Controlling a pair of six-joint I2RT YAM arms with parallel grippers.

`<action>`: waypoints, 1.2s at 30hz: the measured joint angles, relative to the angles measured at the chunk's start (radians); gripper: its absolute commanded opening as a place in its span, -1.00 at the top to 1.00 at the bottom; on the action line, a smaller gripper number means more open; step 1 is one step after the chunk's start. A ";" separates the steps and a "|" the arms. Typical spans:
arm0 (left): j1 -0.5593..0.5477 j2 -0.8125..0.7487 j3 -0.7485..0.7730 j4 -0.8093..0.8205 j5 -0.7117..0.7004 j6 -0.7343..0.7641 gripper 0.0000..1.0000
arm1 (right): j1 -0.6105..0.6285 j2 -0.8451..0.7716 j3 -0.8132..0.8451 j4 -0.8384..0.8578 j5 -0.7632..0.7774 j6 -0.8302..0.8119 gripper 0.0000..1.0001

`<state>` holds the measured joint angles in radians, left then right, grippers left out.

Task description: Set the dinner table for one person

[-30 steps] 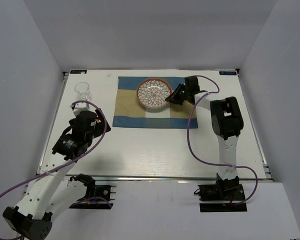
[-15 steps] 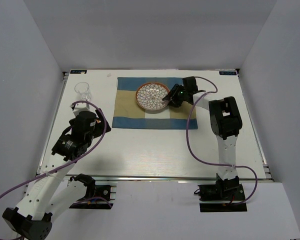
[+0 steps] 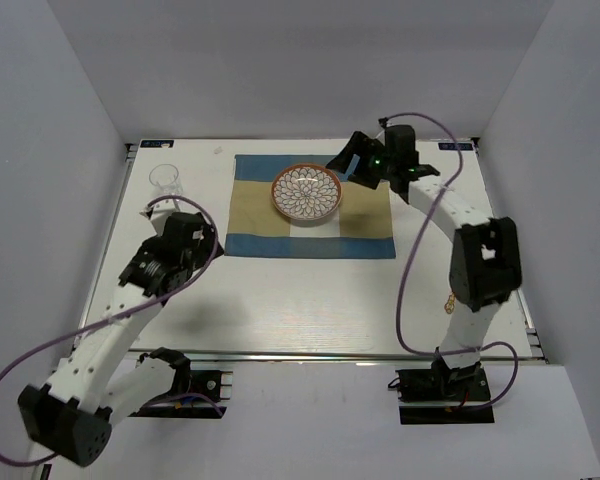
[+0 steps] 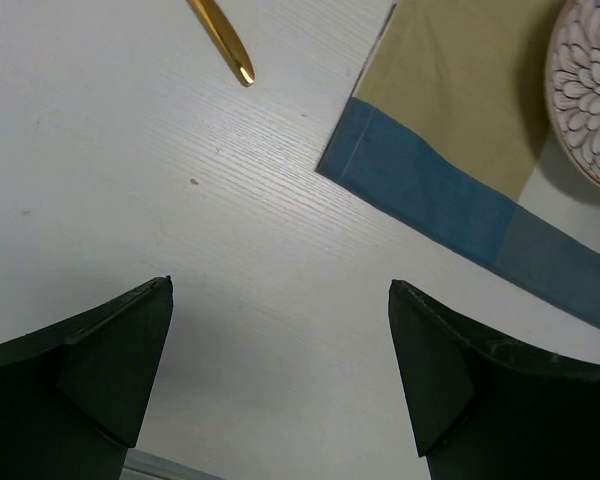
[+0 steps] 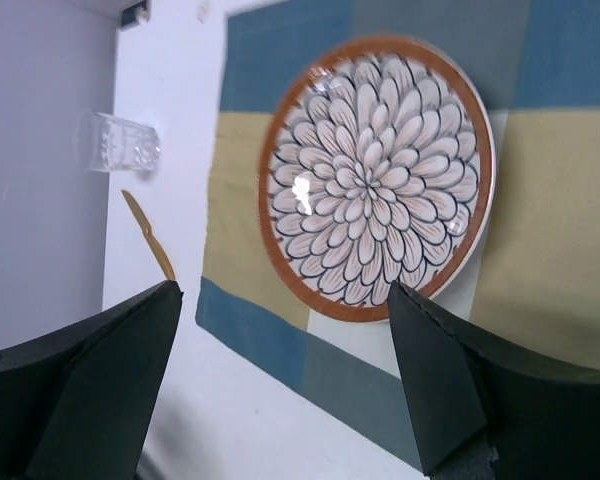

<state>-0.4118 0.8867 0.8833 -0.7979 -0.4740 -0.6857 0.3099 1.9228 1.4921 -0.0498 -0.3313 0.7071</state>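
The dinner table (image 3: 300, 295) is a white tabletop. On it lies a blue-and-beige placemat (image 3: 280, 238), and a flower-patterned plate (image 3: 306, 192) with a brown rim rests flat on the mat's far half. My right gripper (image 3: 352, 160) hovers open just right of the plate and holds nothing. From the right wrist, the plate (image 5: 378, 178) sits beyond the open gripper (image 5: 283, 287). My left gripper (image 3: 195, 238) is open over bare table by the mat's left edge. The left wrist view shows the gripper (image 4: 280, 283) with nothing in it.
A clear glass (image 3: 165, 180) stands at the far left, also seen from the right wrist as the glass (image 5: 118, 142). A thin gold utensil (image 4: 223, 42) lies on the table left of the mat. A metal rail (image 3: 310, 354) runs along the near edge.
My right gripper has opened, let go of the plate and risen back toward the far edge. The plate now lies free on the mat. My left arm has barely moved.
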 measured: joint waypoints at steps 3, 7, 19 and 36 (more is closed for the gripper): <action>0.030 0.145 0.039 0.005 0.012 -0.075 -0.96 | 0.008 -0.163 -0.073 -0.006 0.049 -0.077 -0.79; 0.086 0.407 0.166 0.015 0.042 -0.169 -0.96 | 0.019 -0.344 -0.206 -0.002 0.122 -0.138 -0.79; 0.386 0.892 0.783 -0.052 0.085 -0.307 -0.95 | 0.089 -0.474 -0.468 -0.017 0.060 -0.218 -0.79; 0.554 1.238 1.092 -0.031 0.109 -0.267 -0.60 | 0.158 -0.458 -0.509 0.114 -0.086 -0.217 -0.78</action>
<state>0.1421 2.1242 1.9751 -0.8291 -0.3649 -0.9524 0.4683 1.4647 0.9836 0.0639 -0.4171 0.4900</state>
